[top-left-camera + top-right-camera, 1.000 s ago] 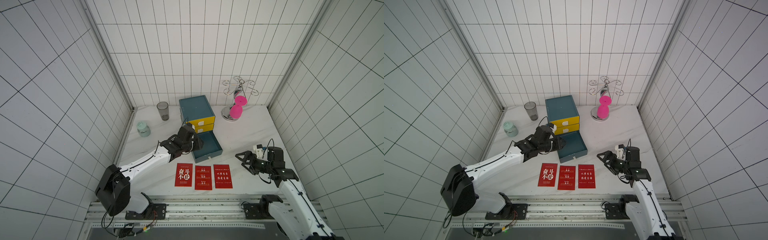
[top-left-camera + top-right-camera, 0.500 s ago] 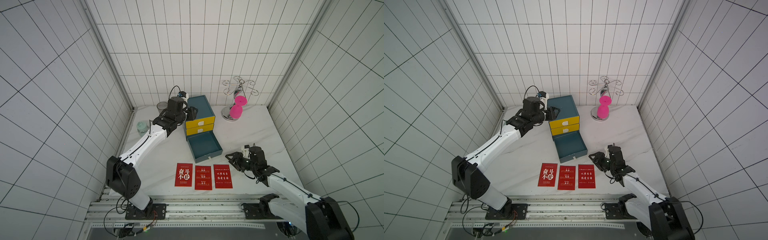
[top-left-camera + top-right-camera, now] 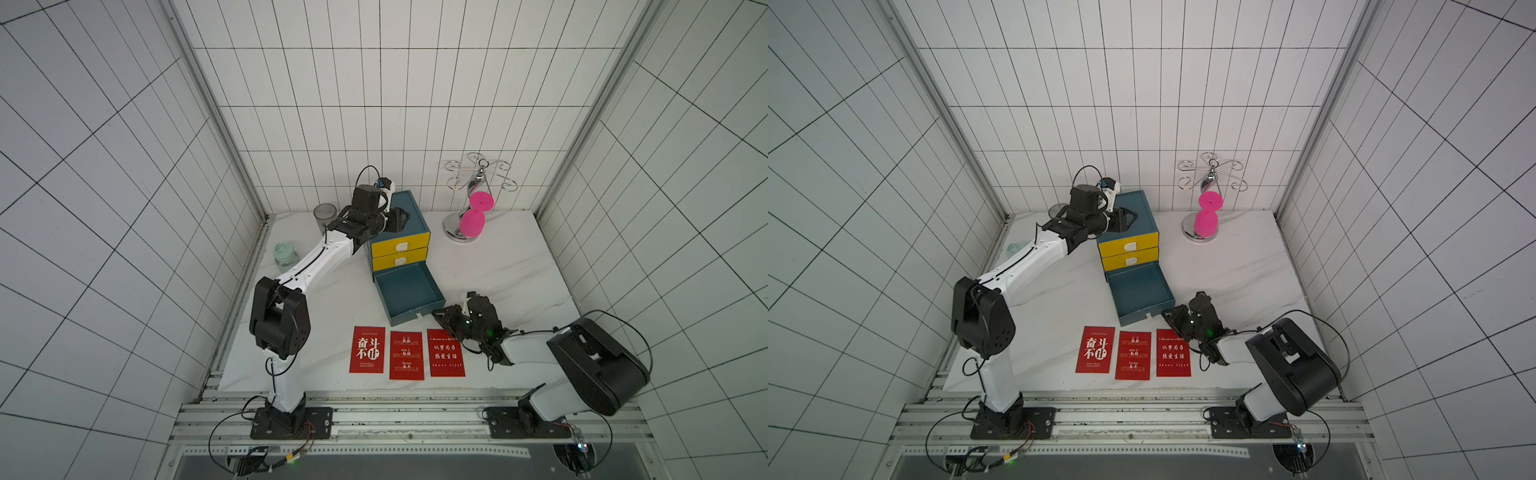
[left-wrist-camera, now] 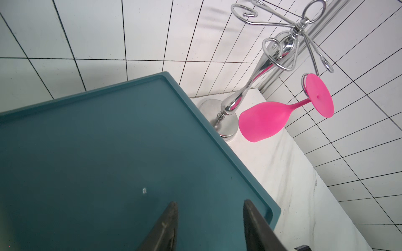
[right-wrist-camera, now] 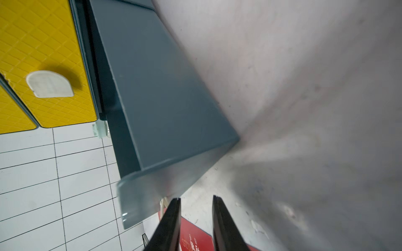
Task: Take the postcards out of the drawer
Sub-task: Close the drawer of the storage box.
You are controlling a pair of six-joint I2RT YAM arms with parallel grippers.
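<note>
The postcards [image 3: 407,355] are laid out flat on the counter [image 3: 498,266], three red cards in a row, edge beside edge, in front of the drawer [image 3: 405,291] and nearer the robot. None is held. The drawer, the lowest of the blue cabinet [image 3: 417,226], is pulled fully out, and in both top views its floor is bare. The two yellow drawer fronts [image 3: 400,247] above it are shut.

The removal itself is therefore judged complete; what is in hand looks like the tidying-up after it.

The right tool [image 3: 439,319] is held low at the corner of the drawer front, just beside the far corner of the rightmost card. In the right wrist view its fingers [image 5: 171,217] are seen a narrow gap apart with nothing between them, only counter and a strip of red card beyond. The left tool [image 3: 399,218] is poised over the cabinet top; in the left wrist view its fingers [image 4: 167,223] are parted and empty, and whether the lid is touched cannot be told.

If the drawer is to be pushed shut, a square push on its front is called for, with the cabinet braced from above. The right tool should be kept clear of the nearest card so the row is not dragged.
</note>
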